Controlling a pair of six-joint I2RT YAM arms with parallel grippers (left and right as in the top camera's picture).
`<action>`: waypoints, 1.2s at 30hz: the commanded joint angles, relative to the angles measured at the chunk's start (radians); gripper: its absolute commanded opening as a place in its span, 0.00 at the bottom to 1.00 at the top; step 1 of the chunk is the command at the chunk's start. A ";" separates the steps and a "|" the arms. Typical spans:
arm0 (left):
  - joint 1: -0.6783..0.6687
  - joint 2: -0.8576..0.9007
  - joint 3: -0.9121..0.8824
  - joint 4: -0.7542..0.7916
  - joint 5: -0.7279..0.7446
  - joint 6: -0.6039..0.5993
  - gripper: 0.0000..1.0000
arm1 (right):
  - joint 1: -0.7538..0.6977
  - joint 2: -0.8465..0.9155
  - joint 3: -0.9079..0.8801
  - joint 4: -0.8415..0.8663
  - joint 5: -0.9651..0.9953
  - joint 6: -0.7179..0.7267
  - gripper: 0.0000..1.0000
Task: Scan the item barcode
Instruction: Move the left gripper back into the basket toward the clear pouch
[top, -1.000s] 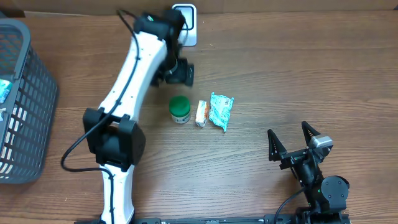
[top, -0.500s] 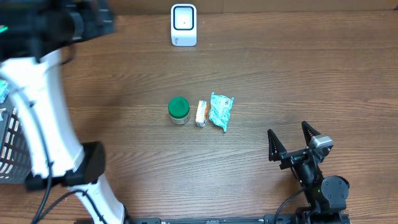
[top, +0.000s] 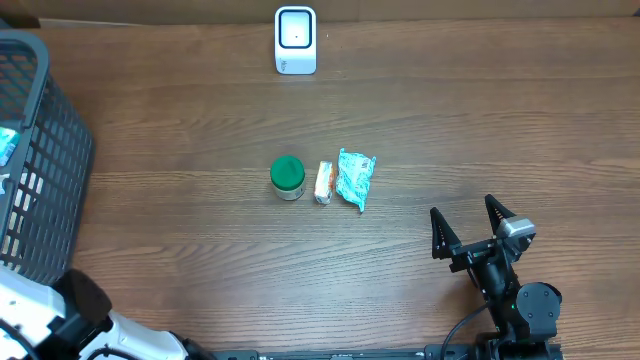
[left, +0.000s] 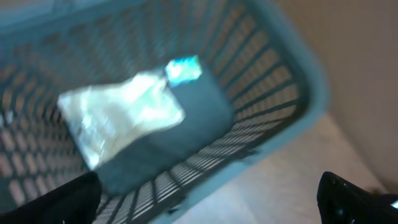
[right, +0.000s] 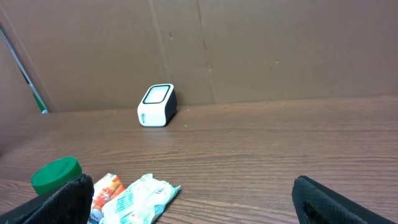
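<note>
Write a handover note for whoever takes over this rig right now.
Left claw: open, empty, over the basket.
Right claw: open, empty, at the near right of the table.
Scanner stands at the far edge. Green-lidded jar, orange packet and teal packet lie in a row mid-table.
Done: a silvery pouch lies in the basket, probably already scanned.
Left: likely scan the three table items and put each in the basket.

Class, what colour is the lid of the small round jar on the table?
Green lid, clearest in the overhead view.
</note>
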 joint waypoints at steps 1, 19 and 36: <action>0.040 0.009 -0.154 0.005 0.032 -0.037 1.00 | -0.002 -0.010 -0.010 0.007 -0.002 -0.001 1.00; 0.085 0.030 -0.772 0.527 -0.047 0.077 1.00 | -0.002 -0.010 -0.010 0.007 -0.002 -0.001 1.00; 0.086 0.037 -1.219 0.902 -0.235 0.493 1.00 | -0.002 -0.010 -0.010 0.007 -0.002 -0.001 1.00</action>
